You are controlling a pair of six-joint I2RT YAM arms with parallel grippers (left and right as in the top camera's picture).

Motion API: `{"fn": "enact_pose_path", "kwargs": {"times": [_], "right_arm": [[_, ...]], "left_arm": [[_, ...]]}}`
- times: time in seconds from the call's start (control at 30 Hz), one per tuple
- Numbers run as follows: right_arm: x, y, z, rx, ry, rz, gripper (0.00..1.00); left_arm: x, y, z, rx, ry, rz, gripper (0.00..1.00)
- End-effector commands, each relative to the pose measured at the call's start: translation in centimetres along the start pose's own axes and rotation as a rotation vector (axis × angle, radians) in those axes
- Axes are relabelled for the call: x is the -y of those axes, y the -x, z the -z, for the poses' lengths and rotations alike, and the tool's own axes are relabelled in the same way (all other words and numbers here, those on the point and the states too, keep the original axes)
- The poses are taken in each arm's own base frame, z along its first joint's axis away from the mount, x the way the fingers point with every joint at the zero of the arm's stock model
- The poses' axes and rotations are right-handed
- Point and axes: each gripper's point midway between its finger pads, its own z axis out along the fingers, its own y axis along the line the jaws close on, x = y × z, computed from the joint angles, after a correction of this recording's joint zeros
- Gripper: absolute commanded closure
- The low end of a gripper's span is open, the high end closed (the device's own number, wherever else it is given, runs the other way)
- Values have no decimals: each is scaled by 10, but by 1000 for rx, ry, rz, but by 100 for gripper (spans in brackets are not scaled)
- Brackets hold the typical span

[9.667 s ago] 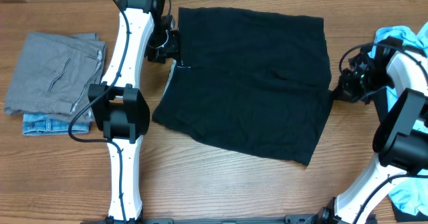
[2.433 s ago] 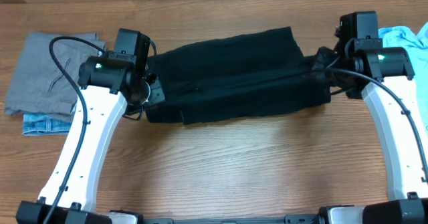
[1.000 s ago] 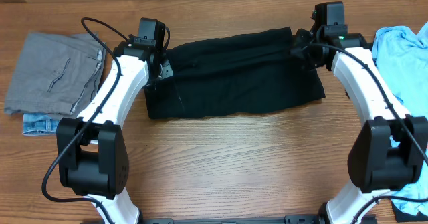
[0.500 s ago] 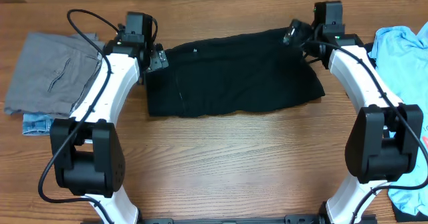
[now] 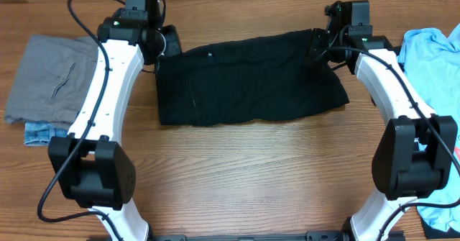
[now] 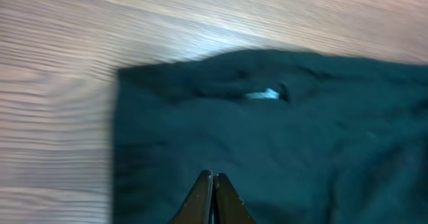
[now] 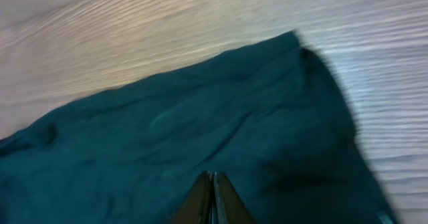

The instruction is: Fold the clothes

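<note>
Left gripper [image 6: 212, 178]: fingers pressed together to a thin point, nothing seen between them, tip hanging over the far-left part of the black garment [image 5: 251, 83]. Left wrist view is blurred; a small pale tag [image 6: 264, 94] shows at a pucker near the cloth's far edge. Right gripper [image 7: 212, 178]: likewise pressed together, no cloth caught in it, poised over the garment's right end, where one corner runs out toward bare wood. From overhead, each gripper sits at a far corner of the black piece, left at the left corner, right at the right. The garment lies as a broad folded band across the far middle of the desk [image 5: 251, 176], flat, its near edge a little wavy, nothing resting on top of it. Outward on the left: the left arm [image 5: 108, 90] runs down between the black piece and a folded grey garment [image 5: 50, 79], which lies on a denim piece [image 5: 43, 133] whose near edge peeks out below. A black cable [image 5: 79, 0] loops off the left arm beside the grey piece. Outward on the right: the right arm [image 5: 392, 75] stands between the black piece and a light blue T-shirt [image 5: 431, 54], crumpled at the desk's edge and cut off by the frame. Count: two arms, two grippers, five garments in view, namely two black, one grey, one denim and one light blue.
</note>
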Motion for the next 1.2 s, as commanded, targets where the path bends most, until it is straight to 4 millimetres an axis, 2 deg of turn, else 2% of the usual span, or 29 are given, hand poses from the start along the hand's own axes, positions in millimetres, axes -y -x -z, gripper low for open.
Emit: {"fn": "enact_pose_path", "kwargs": {"times": [0.0, 0.03, 0.17, 0.23, 0.57, 0.77, 0.87, 0.97, 1.17], "right_arm": [[-19, 8, 11, 9, 87, 79, 96], [-17, 4, 7, -6, 84, 75, 96], [-6, -10, -13, -50, 71, 63, 96], [-1, -13, -26, -59, 70, 60, 96], [22, -32, -86, -86, 65, 50, 96], [25, -20, -106, -11, 80, 53, 96], [29, -16, -113, 16, 72, 39, 96], [30, -8, -121, 60, 83, 55, 96], [24, 13, -121, 152, 105, 87, 96]], "left_arm": [[23, -34, -45, -183, -142, 1, 96], [23, -42, -59, -222, -147, 6, 96], [14, -59, -93, -300, -127, 22, 96], [10, -62, -103, -312, -115, 25, 96], [-15, -29, -116, -149, 35, -12, 96], [-17, -14, -118, -86, 57, -20, 96], [-19, -13, -126, -78, 60, -21, 96], [-26, -23, -146, -113, 73, -17, 96], [-50, -48, -184, -189, 142, -7, 96]]}}
